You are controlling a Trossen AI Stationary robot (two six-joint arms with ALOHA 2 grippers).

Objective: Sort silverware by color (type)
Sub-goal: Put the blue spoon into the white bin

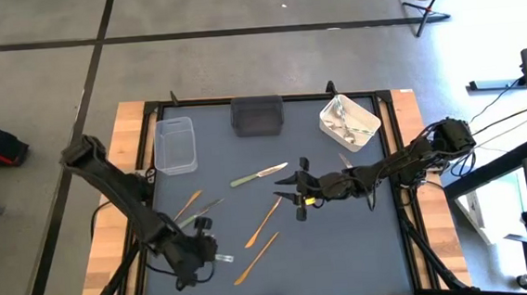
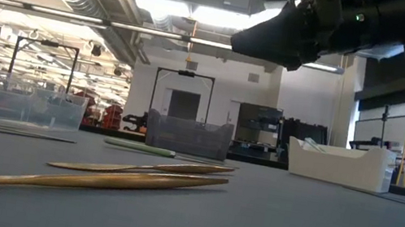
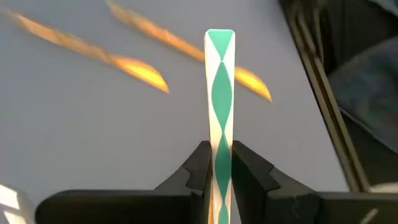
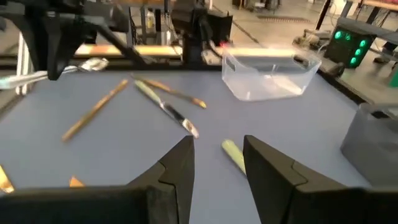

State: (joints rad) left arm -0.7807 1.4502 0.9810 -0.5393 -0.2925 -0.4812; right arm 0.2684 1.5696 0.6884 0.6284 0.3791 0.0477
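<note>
Left gripper (image 3: 219, 171), clenched on a green-patterned handle (image 3: 219, 93), should carry it level to its tub, while the right gripper (image 4: 217, 163), fingers part open, hovers tilted near the pale utensil (image 4: 234, 154).

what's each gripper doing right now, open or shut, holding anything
Left gripper: shut on a pale silver-green utensil handle.
Right gripper: part open, empty, above the table near a pale green-handled piece.

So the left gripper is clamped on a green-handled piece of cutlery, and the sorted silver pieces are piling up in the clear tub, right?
Not quite. The left gripper is indeed shut on the green-handled piece, as the left wrist view shows. But the high view shows the clear tub with nothing in it; the silver pieces lie in the white tub at the table's far right.
</note>
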